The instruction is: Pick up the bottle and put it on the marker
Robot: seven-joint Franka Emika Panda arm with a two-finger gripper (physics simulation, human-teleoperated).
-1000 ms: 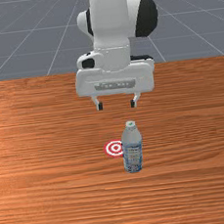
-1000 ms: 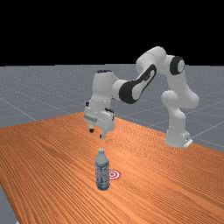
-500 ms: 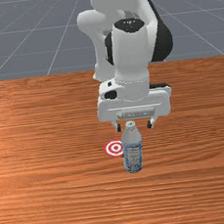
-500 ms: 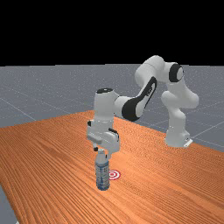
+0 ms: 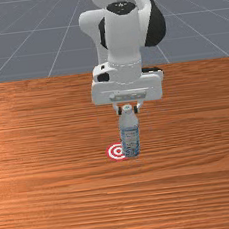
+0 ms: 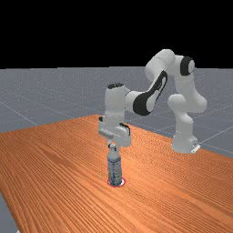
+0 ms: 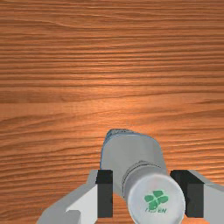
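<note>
— Found the arm (image 6: 164,66) raised and drawn back since the earlier frame, with the bottle (image 5: 129,135) carried along from its former spot.
— Noted. State of the gripper (image 5: 127,110)?
— Clenched on the bottle from two sides, near its top.
— Condition and handling of the bottle?
— Upright below the gripper, judged slightly raised; exact clearance not established. Looks like thin plastic; cannot tell how full. Expect modest weight, some give under a hard squeeze, smooth sides apt to slip if damp, little risk of shattering. Expect swing or pivot from so high a hold if moved fast.
— Relation to the marker (image 5: 115,151)?
— Partly in front of it in the front view, set toward the front view's right; over it by the far view. Advise a small centring shift, then slow, straight lowering and release only once standing firm.
— Recommended hold?
— Keep to the neck (image 5: 128,113): narrow, probably stiffer than lower down. Avoid relying on the cap (image 7: 155,199): smooth, rounded, likely to slide free.
</note>
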